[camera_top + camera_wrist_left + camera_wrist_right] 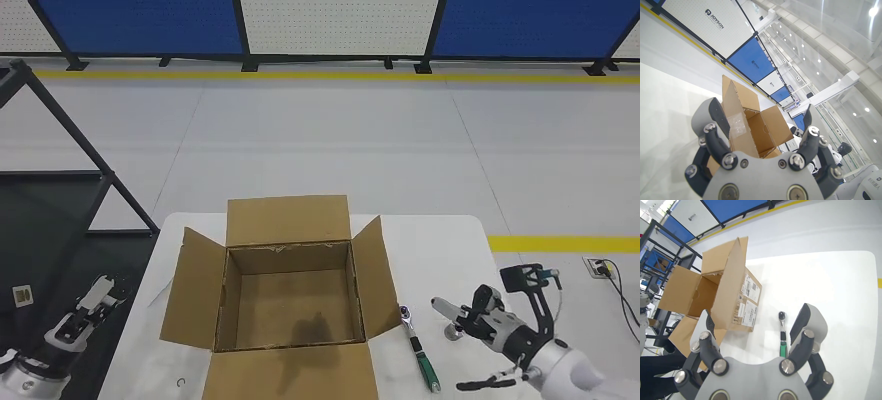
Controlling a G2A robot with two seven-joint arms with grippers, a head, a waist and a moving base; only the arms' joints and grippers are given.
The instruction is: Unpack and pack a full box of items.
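An open cardboard box [290,295] stands in the middle of the white table [440,250], flaps spread, its inside bare. To its right lies a ratchet wrench [420,350] with a green handle. My right gripper [462,345] hovers just right of the wrench, open and holding nothing. In the right wrist view the wrench [782,328] lies near one finger of the open gripper [755,323], with the box [730,285] beyond. My left gripper [88,305] hangs off the table's left edge. In its own view that gripper [762,115] stands open, facing the box [753,121].
A black metal frame [60,130] stands left of the table. A clear plastic pouch [736,123] shows against the box's near flap. Cables and a plug [600,268] lie on the floor at the right. Blue and white partition panels [340,25] line the back.
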